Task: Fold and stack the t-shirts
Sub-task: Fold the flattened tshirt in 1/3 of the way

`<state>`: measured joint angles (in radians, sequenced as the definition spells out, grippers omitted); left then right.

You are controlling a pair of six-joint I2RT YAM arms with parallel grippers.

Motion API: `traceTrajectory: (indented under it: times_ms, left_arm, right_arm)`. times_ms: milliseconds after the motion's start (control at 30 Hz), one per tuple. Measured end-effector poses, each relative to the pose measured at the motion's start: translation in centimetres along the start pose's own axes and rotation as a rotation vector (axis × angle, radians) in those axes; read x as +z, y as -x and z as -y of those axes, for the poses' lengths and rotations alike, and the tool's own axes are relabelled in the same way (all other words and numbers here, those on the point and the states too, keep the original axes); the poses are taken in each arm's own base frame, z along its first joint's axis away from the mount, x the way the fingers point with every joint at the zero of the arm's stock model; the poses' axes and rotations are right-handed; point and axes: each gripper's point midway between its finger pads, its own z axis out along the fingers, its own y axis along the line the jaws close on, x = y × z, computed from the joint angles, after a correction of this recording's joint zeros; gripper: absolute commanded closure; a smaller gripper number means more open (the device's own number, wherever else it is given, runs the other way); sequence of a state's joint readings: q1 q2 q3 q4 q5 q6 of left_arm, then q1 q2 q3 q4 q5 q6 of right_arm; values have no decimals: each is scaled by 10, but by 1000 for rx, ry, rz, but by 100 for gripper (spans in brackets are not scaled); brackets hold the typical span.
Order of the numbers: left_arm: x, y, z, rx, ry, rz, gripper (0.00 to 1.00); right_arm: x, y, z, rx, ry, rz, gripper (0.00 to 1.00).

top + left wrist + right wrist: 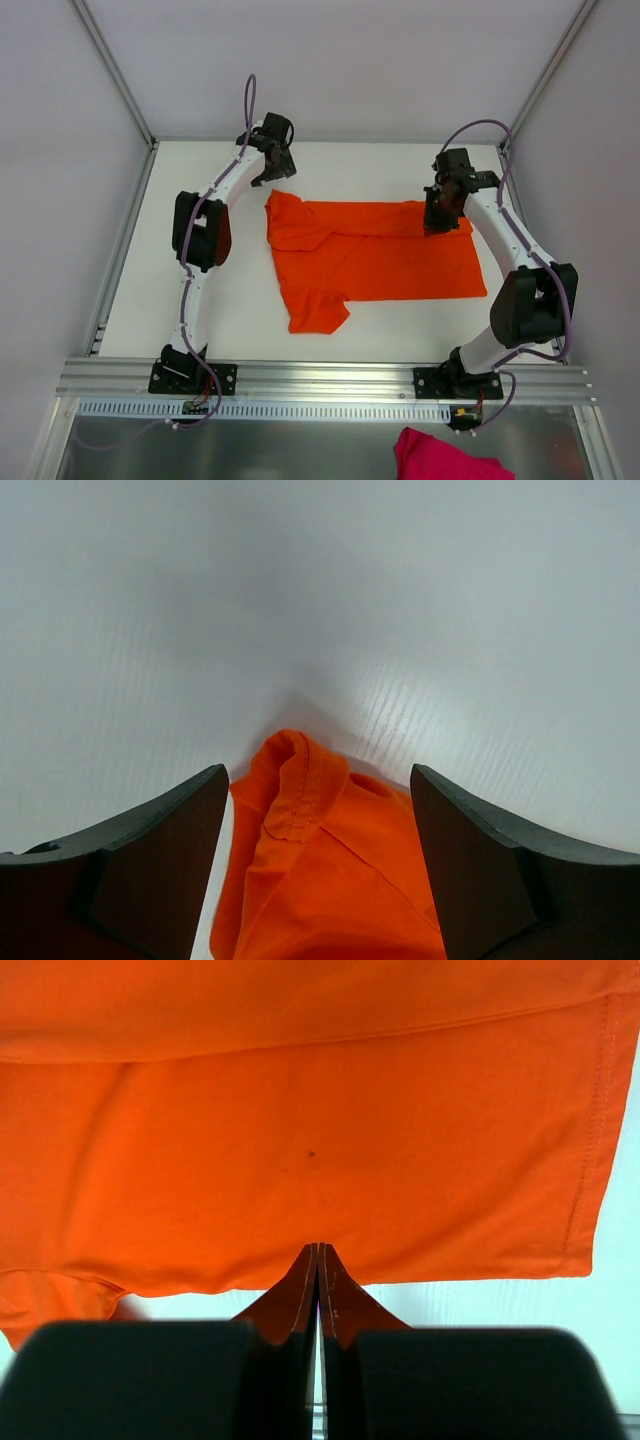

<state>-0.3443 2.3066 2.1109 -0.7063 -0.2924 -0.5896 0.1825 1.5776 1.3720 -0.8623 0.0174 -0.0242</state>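
From above, the orange t-shirt [380,255] lies partly folded mid-frame on the white table [240,320], no bin in sight. Left wrist view: the left gripper [318,780] gapes around bunched cloth at bottom centre, where closing might grab extra layers and skew the fold. Right wrist view: the right gripper [318,1252] is closed at the shirt's lower edge.

Lab test cell, white panels [300,60], aluminium frame [330,378]

One orange t-shirt [375,255], one pink cloth [440,458], two arms (left arm [205,235], right arm [520,290])
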Motion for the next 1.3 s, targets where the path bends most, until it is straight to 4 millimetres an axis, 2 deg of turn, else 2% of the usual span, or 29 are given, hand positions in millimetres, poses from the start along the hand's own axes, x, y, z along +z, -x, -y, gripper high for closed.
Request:
traceTrajectory:
  times_ms: [267, 400, 533, 600, 633, 667, 800, 933, 1133, 1200, 1300]
  left_arm:
    - [21, -17, -4, 9, 0, -58, 29]
    - [27, -29, -5, 12, -8, -88, 35]
    - [36, -49, -10, 18, -1, -139, 49]
    - [37, -56, -12, 19, 1, -157, 60]
    - [38, -57, -13, 22, 3, -162, 70]
    - [38, -58, -13, 18, 2, -164, 76]
    - [38, -60, -15, 19, 8, -169, 84]
    - [34, -64, -20, 16, 25, -179, 84]
    - [21, -80, -35, 6, 105, -219, 92]
    - [12, -90, -43, -3, 139, -236, 97]
    - [-9, -106, -66, -21, 220, -253, 100]
  right_arm:
    - [-12, 11, -8, 1, 28, 29, 99]
    - [-22, 23, -12, -1, 40, 65, 99]
    - [-25, 23, -14, -5, 42, 68, 99]
    - [-25, 21, -15, -8, 43, 64, 99]
    - [-25, 21, -15, -9, 43, 63, 99]
    - [-25, 21, -15, -10, 43, 63, 99]
    - [-25, 21, -17, -15, 45, 63, 99]
    - [-24, 19, -23, -31, 53, 58, 99]
    - [-9, 15, -34, -53, 71, 34, 99]
    - [-4, 16, -37, -56, 76, 27, 99]
    - [4, 15, -40, -57, 85, 8, 99]
